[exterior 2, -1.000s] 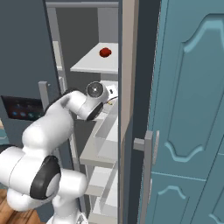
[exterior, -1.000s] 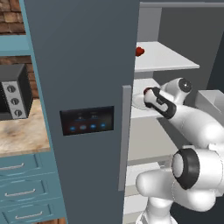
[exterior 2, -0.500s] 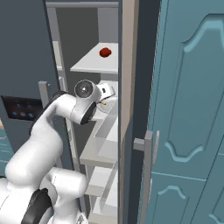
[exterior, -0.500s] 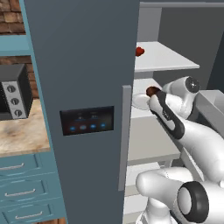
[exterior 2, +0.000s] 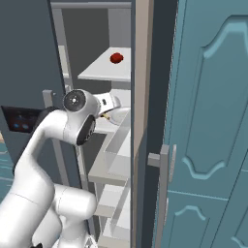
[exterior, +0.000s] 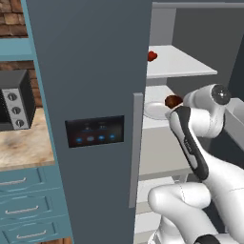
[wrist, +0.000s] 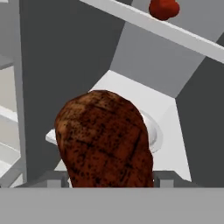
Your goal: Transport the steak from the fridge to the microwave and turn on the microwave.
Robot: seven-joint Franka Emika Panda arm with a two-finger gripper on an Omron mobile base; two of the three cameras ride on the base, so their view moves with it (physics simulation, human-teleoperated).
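Note:
The steak (wrist: 105, 140) is a dark reddish-brown lump that sits close up between my gripper's (wrist: 105, 181) fingers, raised above the white plate (wrist: 153, 131). My gripper is shut on the steak. From the left base, the steak (exterior: 173, 100) hangs at the end of my hand, just right of the plate (exterior: 153, 110) on the middle shelf of the fridge (exterior: 90, 95). From the right base, my hand (exterior 2: 109, 104) reaches into the fridge (exterior 2: 92, 72) over the plate (exterior 2: 121, 116). The microwave is out of view.
A small bright red item (exterior: 152, 55) (exterior 2: 116, 58) (wrist: 163, 8) lies on the upper shelf. The open fridge door (exterior: 95, 133) stands left of my arm. A black oven with silver knobs (exterior: 14, 102) sits on the counter above blue drawers (exterior: 24, 209). A teal cabinet door (exterior 2: 208, 121) stands on the right.
The steak has come a little to the right, off the plate toward the fridge opening. My arm has drawn back and risen, with its forearm now nearer the cameras.

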